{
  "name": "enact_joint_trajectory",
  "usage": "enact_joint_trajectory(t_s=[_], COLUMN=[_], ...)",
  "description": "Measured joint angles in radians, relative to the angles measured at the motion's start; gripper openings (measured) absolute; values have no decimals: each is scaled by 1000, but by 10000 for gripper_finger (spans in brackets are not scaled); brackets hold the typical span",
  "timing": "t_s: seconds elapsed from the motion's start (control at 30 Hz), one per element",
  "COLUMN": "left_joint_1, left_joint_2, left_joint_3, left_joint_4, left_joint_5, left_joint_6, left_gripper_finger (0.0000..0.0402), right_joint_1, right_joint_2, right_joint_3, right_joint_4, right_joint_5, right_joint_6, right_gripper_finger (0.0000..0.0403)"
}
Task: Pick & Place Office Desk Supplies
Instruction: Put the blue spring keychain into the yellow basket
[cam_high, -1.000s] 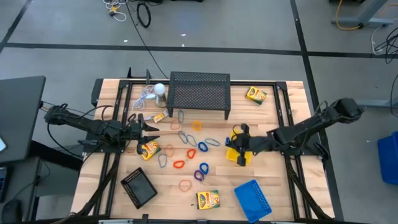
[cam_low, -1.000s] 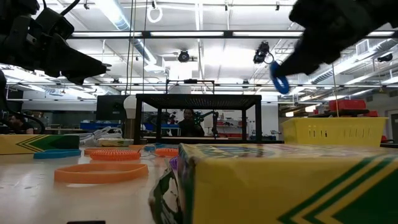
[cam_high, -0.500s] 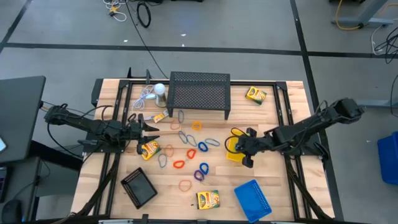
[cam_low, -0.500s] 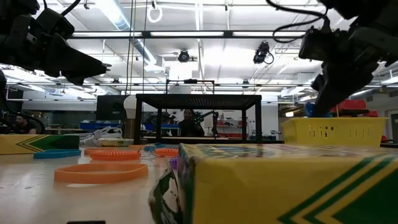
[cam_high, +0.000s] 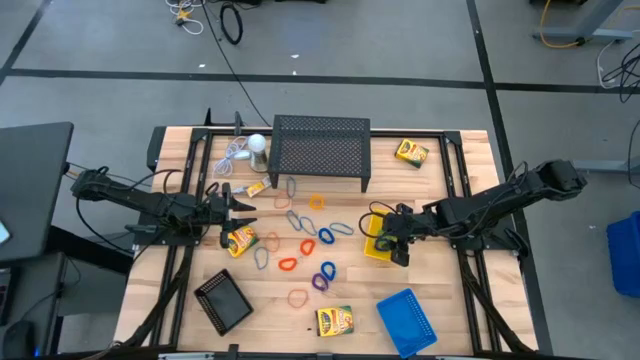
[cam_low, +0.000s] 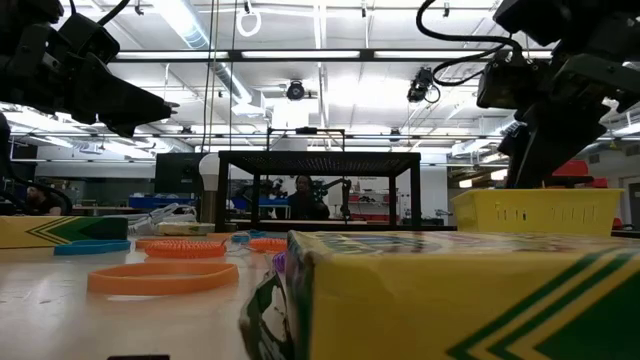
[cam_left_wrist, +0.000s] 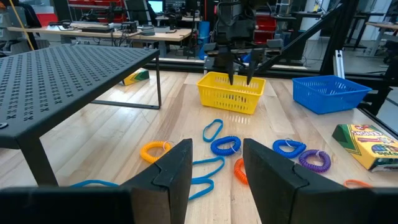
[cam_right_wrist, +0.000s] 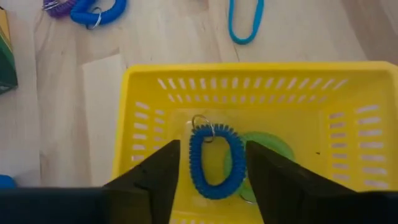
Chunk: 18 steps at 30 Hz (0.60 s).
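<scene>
The yellow mesh tray (cam_right_wrist: 249, 71) stands right of the table's middle (cam_high: 370, 247). A blue coiled loop (cam_right_wrist: 214, 163) lies on its floor, over a green loop (cam_right_wrist: 264, 149). My right gripper (cam_right_wrist: 211, 186) hangs just above the tray (cam_high: 393, 235), pointing down, open, one finger either side of the blue loop without touching it. My left gripper (cam_high: 235, 207) waits at the left, level and open, with nothing between its fingers (cam_left_wrist: 214, 174). Several coloured loops (cam_high: 305, 245) lie spread over the table's middle. Crayon boxes lie at the far right (cam_high: 411, 152), left (cam_high: 241, 240) and near edge (cam_high: 335, 320).
The large black mesh stand (cam_high: 320, 150) takes up the far middle, with a white round object and its cord (cam_high: 255, 145) to its left. A blue tray (cam_high: 407, 318) sits near the front right and a black tray (cam_high: 223, 300) near the front left.
My right gripper has sunk toward the yellow tray and tipped from slanting down to pointing steeply down. It has opened and let go of the blue coiled loop, which hung from its fingers before and now lies in the tray.
</scene>
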Motion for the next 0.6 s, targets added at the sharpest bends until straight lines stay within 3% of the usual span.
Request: enact_joint_trajectory(t_s=[0.33,0.6], left_joint_1=[0,0], left_joint_2=[0,0], left_joint_3=[0,0], left_joint_4=[0,8], left_joint_5=[0,0], left_joint_6=[0,4], left_gripper_finger=[149,149], right_joint_1=[2,-6], right_joint_2=[25,250], right_joint_3=[151,367], right_joint_4=[1,-57], right_joint_5=[-9,0], right_joint_6=[-85,-263], right_gripper_finger=[190,187])
